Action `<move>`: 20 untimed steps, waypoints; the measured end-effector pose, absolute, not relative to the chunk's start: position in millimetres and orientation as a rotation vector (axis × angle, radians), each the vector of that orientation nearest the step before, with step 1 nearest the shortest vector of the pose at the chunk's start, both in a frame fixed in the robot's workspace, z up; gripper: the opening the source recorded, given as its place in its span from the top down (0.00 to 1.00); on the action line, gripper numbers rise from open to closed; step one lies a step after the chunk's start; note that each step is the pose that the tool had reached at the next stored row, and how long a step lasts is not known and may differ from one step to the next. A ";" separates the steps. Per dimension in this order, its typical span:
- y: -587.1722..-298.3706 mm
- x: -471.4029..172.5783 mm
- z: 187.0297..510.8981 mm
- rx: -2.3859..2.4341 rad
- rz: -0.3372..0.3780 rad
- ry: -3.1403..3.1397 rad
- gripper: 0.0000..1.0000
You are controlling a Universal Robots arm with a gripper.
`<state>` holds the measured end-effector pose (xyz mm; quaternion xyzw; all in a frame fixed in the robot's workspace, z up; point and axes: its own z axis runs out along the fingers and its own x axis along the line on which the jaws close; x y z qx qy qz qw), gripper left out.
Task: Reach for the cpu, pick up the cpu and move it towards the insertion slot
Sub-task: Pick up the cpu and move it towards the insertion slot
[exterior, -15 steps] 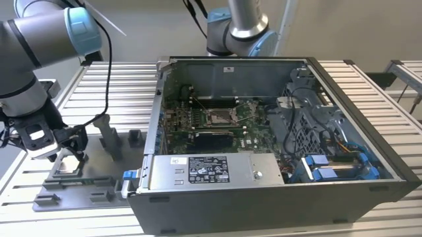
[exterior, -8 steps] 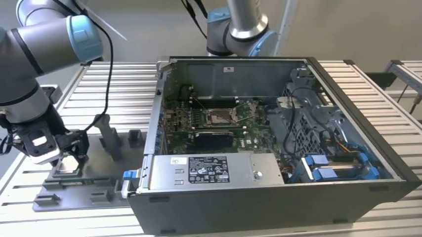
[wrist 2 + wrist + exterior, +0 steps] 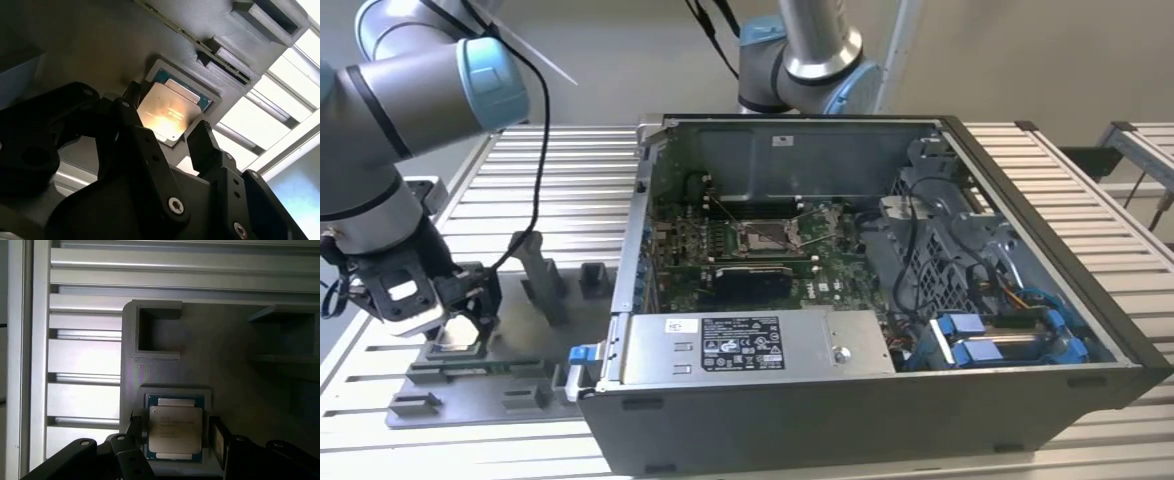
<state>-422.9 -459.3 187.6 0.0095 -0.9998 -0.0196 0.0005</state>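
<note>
The cpu (image 3: 175, 432) is a pale silver square chip lying flat in a recess of the grey tray (image 3: 225, 355); the second wrist view shows the cpu (image 3: 167, 112) lit bright between the black fingers (image 3: 202, 137). My gripper (image 3: 177, 436) is open and straddles it, one finger on each side, with a small gap still visible on one side. In the exterior view my gripper (image 3: 451, 322) hangs low over the tray (image 3: 520, 330) at the exterior view's left. The insertion slot (image 3: 765, 235) is a silver-framed socket on the green motherboard inside the open computer case.
The open computer case (image 3: 881, 390) stands at the exterior view's right of the tray, with a power supply box (image 3: 740, 345) at its near side. Upright grey tray blocks (image 3: 540, 275) rise between my gripper and the case. A second arm (image 3: 807, 50) stands behind the case.
</note>
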 end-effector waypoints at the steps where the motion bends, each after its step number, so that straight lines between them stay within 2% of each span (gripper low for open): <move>1: -459.3 -422.9 187.2 0.030 -0.062 -3.140 0.00; 11: -459.3 -422.9 186.3 0.030 -0.062 -3.140 0.00; 12: -459.3 -422.9 186.3 0.030 -0.062 -3.140 1.00; 20: -459.3 -422.9 186.3 0.030 -0.062 -3.140 1.00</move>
